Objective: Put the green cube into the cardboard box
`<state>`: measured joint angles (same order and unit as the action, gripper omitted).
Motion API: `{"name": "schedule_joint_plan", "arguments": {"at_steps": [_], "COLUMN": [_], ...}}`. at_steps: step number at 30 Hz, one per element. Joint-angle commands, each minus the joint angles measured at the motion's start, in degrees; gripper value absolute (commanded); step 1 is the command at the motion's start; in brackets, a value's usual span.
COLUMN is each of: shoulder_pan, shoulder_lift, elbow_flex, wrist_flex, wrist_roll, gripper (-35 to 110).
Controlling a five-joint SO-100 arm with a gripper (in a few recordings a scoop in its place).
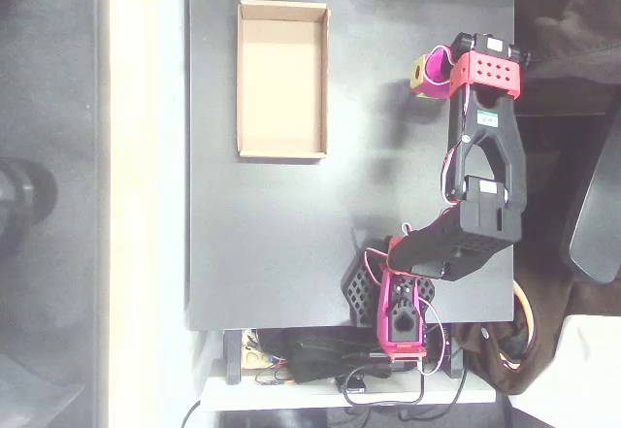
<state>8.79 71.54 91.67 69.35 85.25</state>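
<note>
Overhead view showed the gripper at the table's right edge, grip unclear; it needed to lift straight before crossing to the cardboard box.

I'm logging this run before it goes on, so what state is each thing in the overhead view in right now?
cardboard box: open-topped, nothing inside, flat on the table.
green cube: outside the box, at the gripper, mostly hidden by it.
gripper: low, around the cube; whether it is clamped cannot be told.
table: black, carrying the box and the arm.
</note>
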Motion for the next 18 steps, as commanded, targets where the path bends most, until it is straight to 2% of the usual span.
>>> {"name": "schedule_joint_plan", "arguments": {"at_steps": [1,18], "shoulder_pan": [0.62,-0.35], "shoulder_lift": [6.68,33.75], "elbow_flex": [-1.49,-1.49], "wrist_flex": [-0.18,-0.09], "wrist_roll": [0.26,0.26], "gripper": [4,4]}}
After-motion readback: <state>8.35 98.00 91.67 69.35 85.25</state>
